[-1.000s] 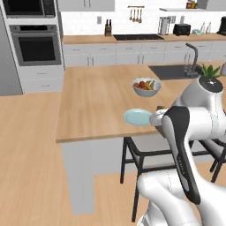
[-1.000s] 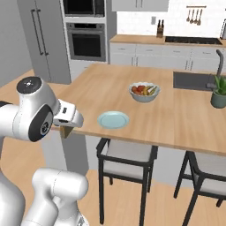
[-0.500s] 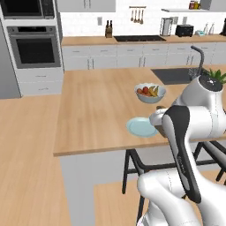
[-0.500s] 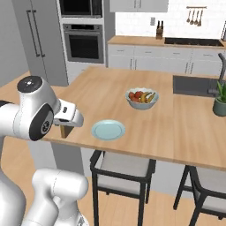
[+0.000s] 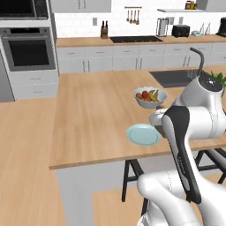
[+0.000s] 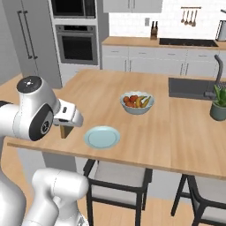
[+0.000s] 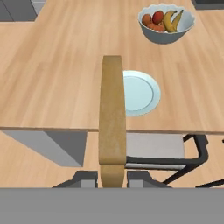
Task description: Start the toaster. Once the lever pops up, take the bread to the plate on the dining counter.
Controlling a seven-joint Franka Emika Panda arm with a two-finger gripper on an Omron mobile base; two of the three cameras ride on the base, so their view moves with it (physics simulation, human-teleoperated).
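Bread (image 7: 112, 118) is clamped edge-on in the gripper (image 7: 112, 177) near the dining counter (image 7: 57, 65) edge, with the plate (image 7: 140, 92) just beyond and a fruit bowl (image 7: 165, 24) farther back.

Wooden bench (image 5: 92, 114) with three things on it.
We see the plate (image 5: 143, 134) near the front edge, the fruit bowl (image 5: 150, 97) just behind it, and a potted plant (image 6: 218, 104) by the sunken sink (image 6: 190, 88).

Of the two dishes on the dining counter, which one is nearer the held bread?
The flat pale blue plate, just beyond the bread; the white fruit bowl sits farther back.
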